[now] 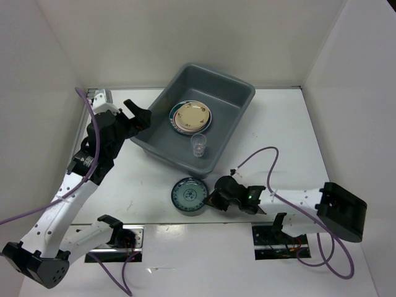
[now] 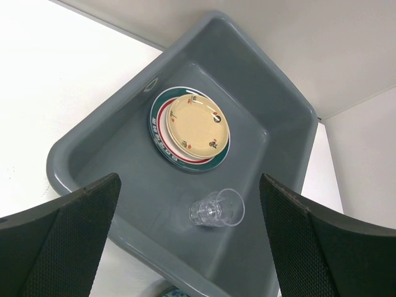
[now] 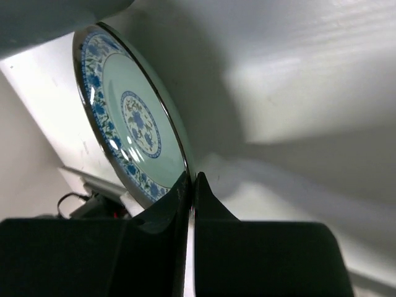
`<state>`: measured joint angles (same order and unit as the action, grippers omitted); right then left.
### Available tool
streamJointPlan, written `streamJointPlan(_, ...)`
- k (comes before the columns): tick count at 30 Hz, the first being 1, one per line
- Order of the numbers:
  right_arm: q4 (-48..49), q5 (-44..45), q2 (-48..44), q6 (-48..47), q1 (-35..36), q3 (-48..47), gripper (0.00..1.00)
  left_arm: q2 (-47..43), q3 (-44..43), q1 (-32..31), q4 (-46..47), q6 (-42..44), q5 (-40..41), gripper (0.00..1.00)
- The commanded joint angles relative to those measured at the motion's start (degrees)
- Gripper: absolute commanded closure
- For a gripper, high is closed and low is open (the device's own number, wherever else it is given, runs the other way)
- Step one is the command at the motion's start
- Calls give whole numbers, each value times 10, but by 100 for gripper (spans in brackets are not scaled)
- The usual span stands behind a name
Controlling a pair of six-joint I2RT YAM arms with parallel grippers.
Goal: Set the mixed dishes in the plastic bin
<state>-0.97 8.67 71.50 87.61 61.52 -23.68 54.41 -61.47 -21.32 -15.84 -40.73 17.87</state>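
While left gripper [image 1: 140,117] [image 2: 190,182] hangs with jaws wide apart and nothing in them, right gripper [image 1: 211,199] [image 3: 190,179] is down at table level, fingers pressed together on the rim of the teal plate [image 1: 189,195] [image 3: 130,117]. Right wrist view: plate rim runs straight into the fingertips with only a hairline slit between them, so it reads as a pinch on the rim. Top view: teal plate is on the table [image 1: 278,124], outside the bin [image 1: 244,108] [image 2: 260,80], just beside its near wall; right gripper meets the plate's right edge and the arm stretches off to the right. Can't tell from either view whether the plate lies flat or is tipped up at the gripped side. Bin sits at the far middle of the table, turned at an angle. Inside it: stack [image 1: 191,117] [image 2: 190,127] of plates on the floor, beige one on top, green-and-red banded rim showing under it; count in the stack unclear. Clear cup [image 1: 198,145] [image 2: 216,208] stands upright on the bin floor close to the near wall, apart from the stack. Left gripper is by the bin's left rim, well apart from the teal plate, its camera looking down into the bin with stack and cup framed between the two fingers
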Motion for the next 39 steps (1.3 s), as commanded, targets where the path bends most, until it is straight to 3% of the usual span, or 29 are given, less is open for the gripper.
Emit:
streamJointPlan(1,-90,3,-62,8,4,-15,99,-12,4,-3,23,0,13,1)
streamJointPlan(5,-140,-69,-69,-26,10,-31,99,-17,4,-3,23,0,13,1)
streamJointPlan(12,-243,-130,-28,-117,115,-137,99,-17,9,-3,23,-6,13,1)
streamJointPlan(13,-258,-117,-28,-128,141,-155,99,-17,9,-3,23,-6,20,1)
streamJointPlan(18,-360,-41,-109,-149,142,-239,99,-33,-4,-3,11,20,69,1)
streamJointPlan(23,-384,49,-138,-137,135,-324,99,-46,-22,-3,5,37,114,1)
streamJointPlan(29,-380,158,-109,-217,28,-436,99,-57,-42,-3,11,69,146,1)
streamJointPlan(31,-361,158,-94,-270,-56,-458,99,-57,-48,-3,11,69,153,1)
streamJointPlan(34,-309,126,-58,-342,-179,-492,99,-57,-53,-3,17,69,137,1)
streamJointPlan(39,-244,44,53,-434,-311,-565,99,-62,-53,-3,22,69,124,1)
